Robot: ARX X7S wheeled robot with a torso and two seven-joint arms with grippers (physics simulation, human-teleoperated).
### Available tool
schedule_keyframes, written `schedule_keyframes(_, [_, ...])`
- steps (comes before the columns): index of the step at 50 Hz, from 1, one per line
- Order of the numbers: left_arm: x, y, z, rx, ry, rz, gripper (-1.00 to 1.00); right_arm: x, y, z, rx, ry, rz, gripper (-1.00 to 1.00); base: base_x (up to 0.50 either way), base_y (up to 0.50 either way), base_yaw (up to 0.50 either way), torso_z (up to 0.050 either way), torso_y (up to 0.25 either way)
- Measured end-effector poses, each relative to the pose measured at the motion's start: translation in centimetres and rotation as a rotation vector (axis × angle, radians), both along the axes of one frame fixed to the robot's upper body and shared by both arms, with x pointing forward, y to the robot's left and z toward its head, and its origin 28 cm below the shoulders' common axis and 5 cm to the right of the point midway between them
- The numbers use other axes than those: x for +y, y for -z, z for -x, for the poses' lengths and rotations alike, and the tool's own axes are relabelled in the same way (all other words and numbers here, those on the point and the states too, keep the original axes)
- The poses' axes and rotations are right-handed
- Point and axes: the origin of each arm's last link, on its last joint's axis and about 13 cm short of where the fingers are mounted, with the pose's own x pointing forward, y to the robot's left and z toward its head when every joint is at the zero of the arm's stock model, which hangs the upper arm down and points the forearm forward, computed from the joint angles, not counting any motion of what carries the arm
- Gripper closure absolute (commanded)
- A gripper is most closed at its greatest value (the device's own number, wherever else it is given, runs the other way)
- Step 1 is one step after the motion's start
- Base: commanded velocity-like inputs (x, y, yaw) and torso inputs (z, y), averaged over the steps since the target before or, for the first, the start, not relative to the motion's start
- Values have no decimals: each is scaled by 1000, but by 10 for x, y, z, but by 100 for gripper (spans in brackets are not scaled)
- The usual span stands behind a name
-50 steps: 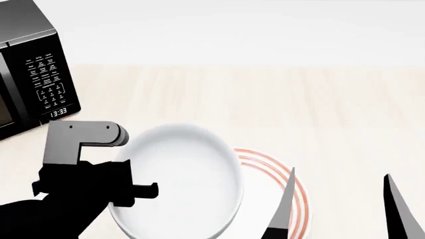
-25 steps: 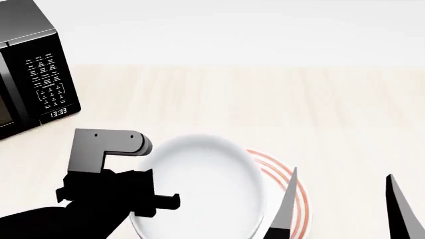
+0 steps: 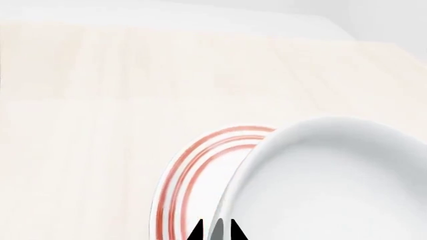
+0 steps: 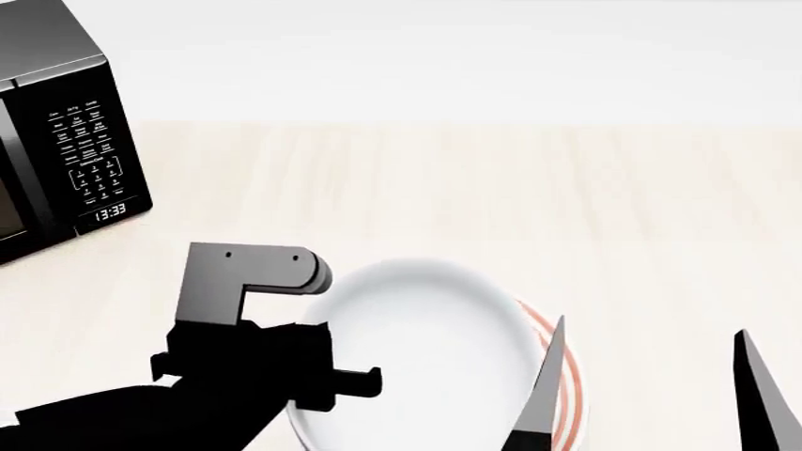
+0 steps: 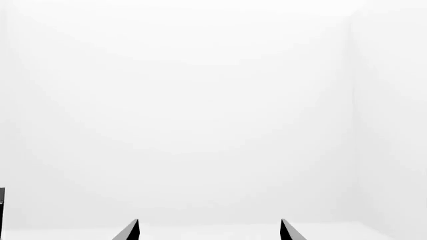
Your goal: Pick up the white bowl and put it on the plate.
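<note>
Bowl work now: the left gripper (image 3: 215,231) has its two fingers pinched thin on the rim of the white bowl (image 4: 420,362), holding it over the plate (image 4: 566,381). The bowl looks lifted, but I cannot be sure. Next, line it up with the red rings, go down slowly, then let go. The right gripper (image 5: 209,231) has its fingers wide apart, holding nothing.
</note>
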Motion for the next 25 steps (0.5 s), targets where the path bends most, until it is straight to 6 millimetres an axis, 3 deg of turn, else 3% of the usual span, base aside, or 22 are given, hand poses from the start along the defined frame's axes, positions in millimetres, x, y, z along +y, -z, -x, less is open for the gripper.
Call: schedule_keyframes(25, [-11, -6, -27, 0, -25, 16, 100, -1, 0, 0, -2, 2, -3, -100, 0, 0, 0, 1, 0])
